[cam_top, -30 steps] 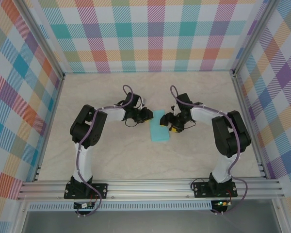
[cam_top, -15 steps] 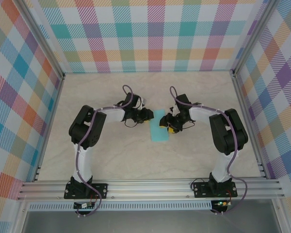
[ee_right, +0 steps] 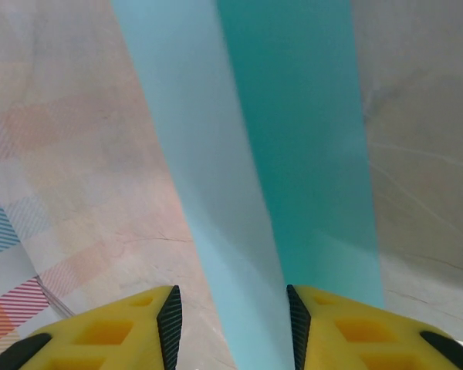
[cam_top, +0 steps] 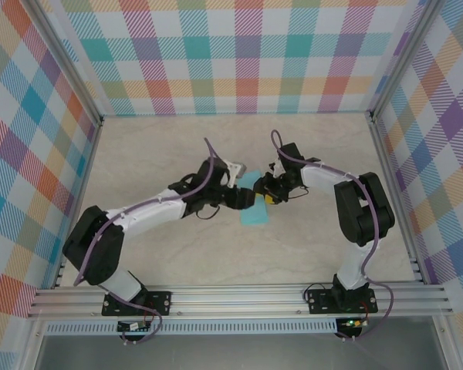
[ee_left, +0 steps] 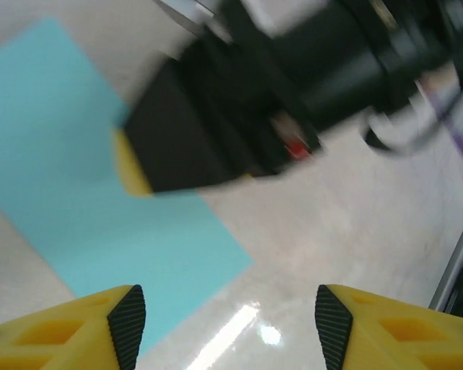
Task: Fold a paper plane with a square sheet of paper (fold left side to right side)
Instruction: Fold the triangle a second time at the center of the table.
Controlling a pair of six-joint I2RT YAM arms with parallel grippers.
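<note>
Left arm has swung in, its claw [cam_top: 243, 202] spread at the 9 o'clock edge of the folded sheet of paper [cam_top: 255, 216], mid-desk [cam_top: 177, 154]. Right claw [cam_top: 268, 194], part-spread at 3 o'clock, straddles a raised flap. Line the edges up squarely before pressing the crease.

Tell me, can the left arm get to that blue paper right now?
Probably yes. The left gripper hangs open over the edge of the paper, and the part nearest it lies uncovered. The right gripper is busy at the paper's other side.
</note>
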